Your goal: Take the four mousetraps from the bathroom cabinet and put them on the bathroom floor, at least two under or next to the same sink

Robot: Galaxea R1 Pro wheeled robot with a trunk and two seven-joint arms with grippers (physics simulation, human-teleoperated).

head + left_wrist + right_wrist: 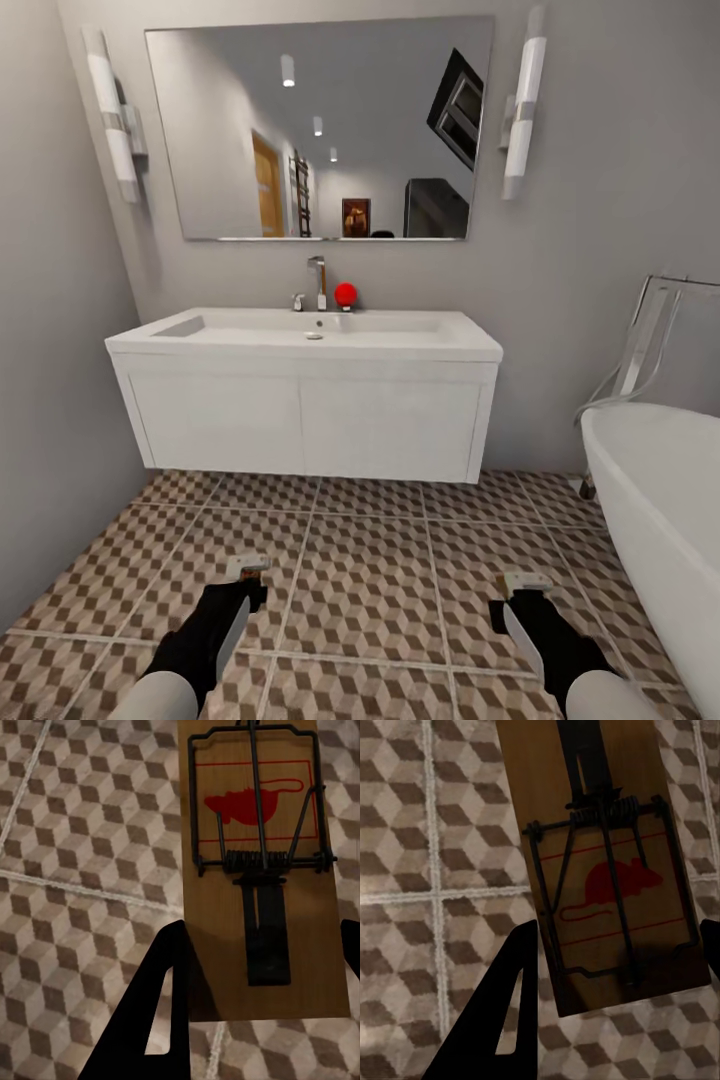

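Mousetraps: two counted. One in the left gripper (247, 570), one in the right gripper (527, 582); each pair of jaws is clamped on its board's edges. In the head view both traps show only as small pale slivers, detail hard to make out. Left trap (259, 870): far end cut off in the wrist view. Right trap (600, 862): likewise cut off. Both hang over the floor (370, 570), apparently above it. Sink (310, 335): one, ahead, well apart. Bathtub (660, 500): cut off at right.
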